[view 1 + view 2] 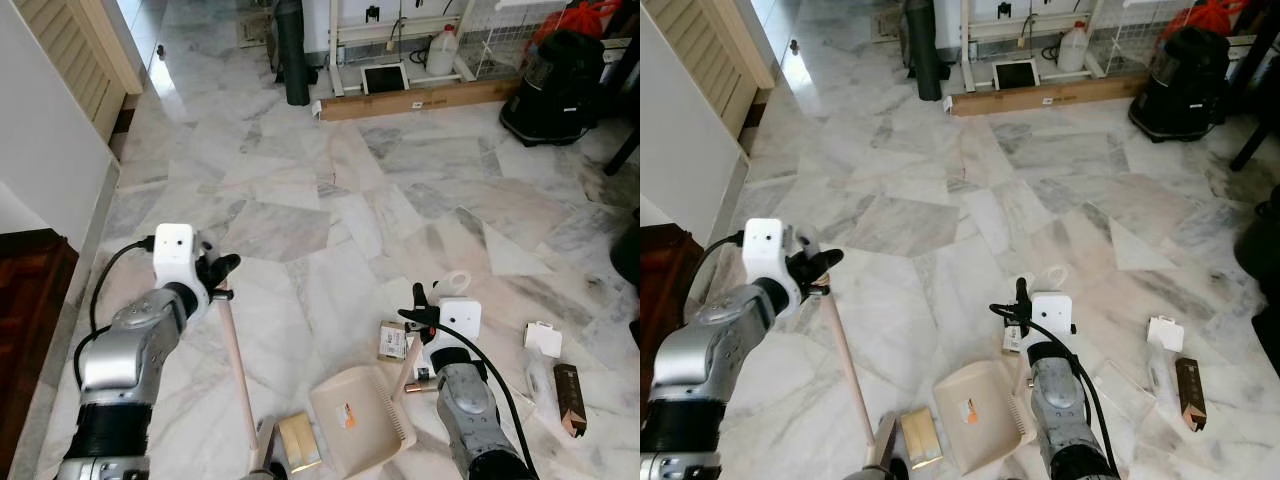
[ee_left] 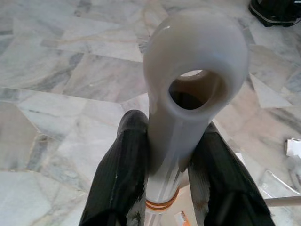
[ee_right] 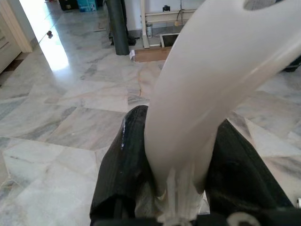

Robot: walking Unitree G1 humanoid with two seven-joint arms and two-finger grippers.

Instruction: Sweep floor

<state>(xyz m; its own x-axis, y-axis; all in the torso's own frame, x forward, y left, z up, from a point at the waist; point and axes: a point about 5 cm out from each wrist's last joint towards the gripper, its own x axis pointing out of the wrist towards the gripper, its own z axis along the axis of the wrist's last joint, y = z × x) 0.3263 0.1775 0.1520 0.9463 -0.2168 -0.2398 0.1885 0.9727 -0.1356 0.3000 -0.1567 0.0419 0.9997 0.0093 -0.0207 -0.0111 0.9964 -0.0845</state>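
The left claw is closed around the top of a broom handle; in the left wrist view both black fingers press against the pale shaft just below its hanging loop. The handle slopes down and nearward to the broom's foot at the near edge of the left eye view. The right claw is clamped on the pale handle of a dustpan, fingers on both sides of it. The dustpan lies on the marble floor between the two arms, its open edge toward the left. A flat yellowish box lies just beside that edge, near the broom. A small card lies by the right claw. To the right, a white scrap and a brown carton are seen. Open floor extends far ahead, bounded by a wooden plank, a dark post and a black vacuum cleaner. On the left, a white wall closes the space.
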